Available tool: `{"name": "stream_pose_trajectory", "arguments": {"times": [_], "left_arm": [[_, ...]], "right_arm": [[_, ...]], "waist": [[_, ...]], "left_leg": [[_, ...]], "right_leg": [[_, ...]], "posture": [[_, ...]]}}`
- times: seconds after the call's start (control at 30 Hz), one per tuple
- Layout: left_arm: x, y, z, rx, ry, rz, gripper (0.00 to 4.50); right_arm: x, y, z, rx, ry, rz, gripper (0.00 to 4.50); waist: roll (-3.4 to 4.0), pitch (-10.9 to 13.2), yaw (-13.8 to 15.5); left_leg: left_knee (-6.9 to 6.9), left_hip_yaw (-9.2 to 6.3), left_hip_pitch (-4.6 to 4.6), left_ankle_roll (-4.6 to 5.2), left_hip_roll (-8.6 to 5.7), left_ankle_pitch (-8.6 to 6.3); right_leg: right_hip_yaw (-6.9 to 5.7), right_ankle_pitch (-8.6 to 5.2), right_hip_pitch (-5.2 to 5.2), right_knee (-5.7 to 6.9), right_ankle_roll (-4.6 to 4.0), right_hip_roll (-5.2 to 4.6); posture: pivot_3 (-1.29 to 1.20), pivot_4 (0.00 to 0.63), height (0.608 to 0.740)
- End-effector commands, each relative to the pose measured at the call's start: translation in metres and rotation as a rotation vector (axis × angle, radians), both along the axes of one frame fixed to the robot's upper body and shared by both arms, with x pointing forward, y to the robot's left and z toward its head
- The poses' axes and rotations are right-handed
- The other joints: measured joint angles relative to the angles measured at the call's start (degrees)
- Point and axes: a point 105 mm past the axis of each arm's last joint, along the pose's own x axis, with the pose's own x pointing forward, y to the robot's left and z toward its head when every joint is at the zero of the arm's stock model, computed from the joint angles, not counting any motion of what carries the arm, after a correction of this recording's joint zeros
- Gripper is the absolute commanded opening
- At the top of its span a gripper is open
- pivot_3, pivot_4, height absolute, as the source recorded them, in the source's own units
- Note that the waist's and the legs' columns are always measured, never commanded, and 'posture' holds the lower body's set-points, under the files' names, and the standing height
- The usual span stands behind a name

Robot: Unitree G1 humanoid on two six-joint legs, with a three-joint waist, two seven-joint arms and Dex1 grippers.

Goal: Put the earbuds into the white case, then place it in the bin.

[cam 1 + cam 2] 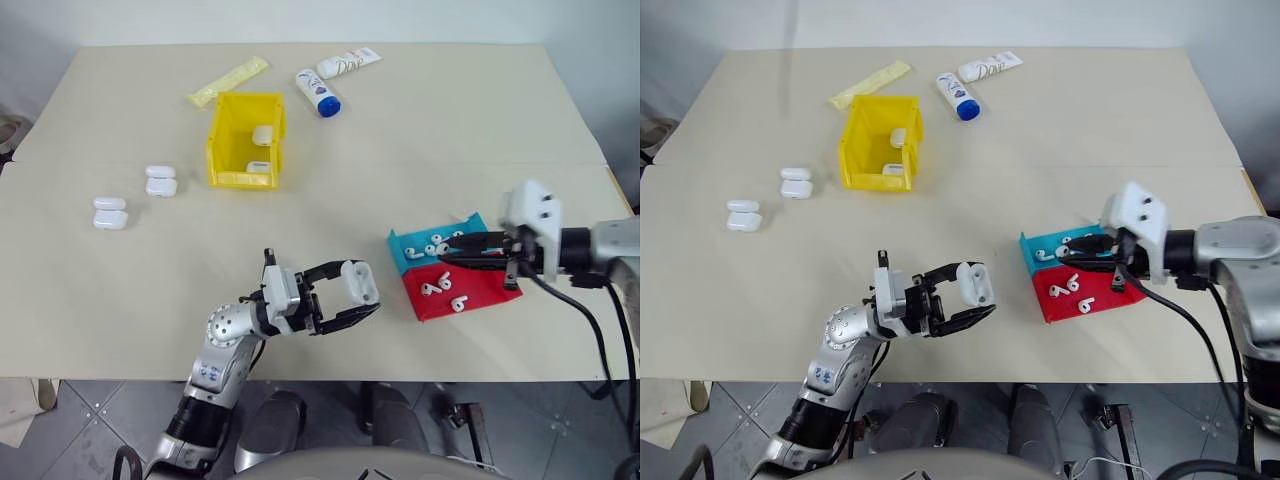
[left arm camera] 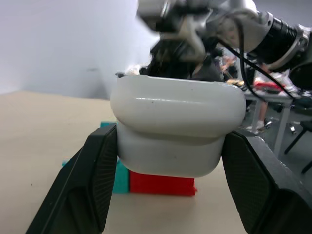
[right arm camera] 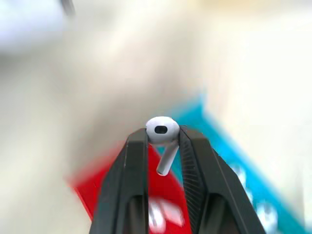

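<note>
Cream tabletop (image 1: 420, 170) fills the scene, with the robot working at its near edge. At about six o'clock the left gripper (image 1: 352, 297) is clamped on an open white case (image 1: 360, 283), held well off the surface with its lid tipped back. Toward four o'clock the right gripper (image 3: 163, 132) pinches a single earbud (image 3: 164, 138) by its head, stem hanging down, over the blue tray (image 1: 412, 246) and red tray (image 1: 480, 292) where more earbuds (image 1: 436, 287) lie loose. The case's wells are hard to read from here, so whether any bud is already seated I cannot tell. Farther off, around ten o'clock, two spare cases (image 1: 160, 180) sit open. Beyond them, near eleven o'clock, the yellow bin (image 1: 246, 178) already holds what look like two cases (image 1: 262, 134). At twelve o'clock lie a white-and-blue tube (image 1: 318, 93), a white tube (image 1: 348, 63) and a yellow sachet (image 1: 228, 81). By my reading, the bud must be carried across and seated, its mate fetched, the lid shut, and the case binned.
</note>
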Motion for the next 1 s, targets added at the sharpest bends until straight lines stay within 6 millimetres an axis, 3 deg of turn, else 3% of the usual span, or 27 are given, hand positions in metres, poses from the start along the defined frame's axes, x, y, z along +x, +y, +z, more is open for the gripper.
{"name": "stream_pose_trajectory", "arguments": {"times": [0.03,0.23,0.57,1.0], "left_arm": [[0.005,-0.003,0.008,-0.030,-0.026,-0.065,2.81],[0.016,-0.007,0.009,0.005,-0.053,-0.167,2.81],[0.031,-0.016,0.022,-0.006,-0.082,-0.276,2.81],[0.036,-0.017,0.030,-0.016,-0.101,-0.304,2.81]], "right_arm": [[-0.017,0.021,0.016,0.182,-0.015,0.057,0.52],[-0.018,0.034,0.004,0.255,-0.035,0.015,0.52],[-0.015,0.069,0.003,0.414,-0.072,0.063,0.52],[-0.014,0.081,-0.006,0.447,-0.072,0.090,0.52]], "waist": [[-0.04,-0.02,-0.10],[-0.05,-0.01,-0.25],[-0.05,-0.01,-0.73],[-0.05,-0.01,-1.71]], "left_leg": [[0.00,0.00,0.02,0.00,0.00,0.00],[-0.04,0.02,0.00,0.02,-0.04,0.01],[-0.04,0.00,0.00,0.02,-0.06,0.02],[-0.06,-0.03,0.00,0.04,-0.06,0.03]], "right_leg": [[0.00,0.00,0.01,0.00,0.00,0.00],[0.01,0.00,-0.06,0.00,0.00,-0.01],[0.00,0.01,-0.07,0.03,0.01,-0.01],[-0.01,0.01,-0.06,0.02,0.01,0.00]], "posture": [[0.00,0.150,0.740],[0.00,0.150,0.740],[0.00,0.150,0.740],[0.00,0.150,0.740]]}}
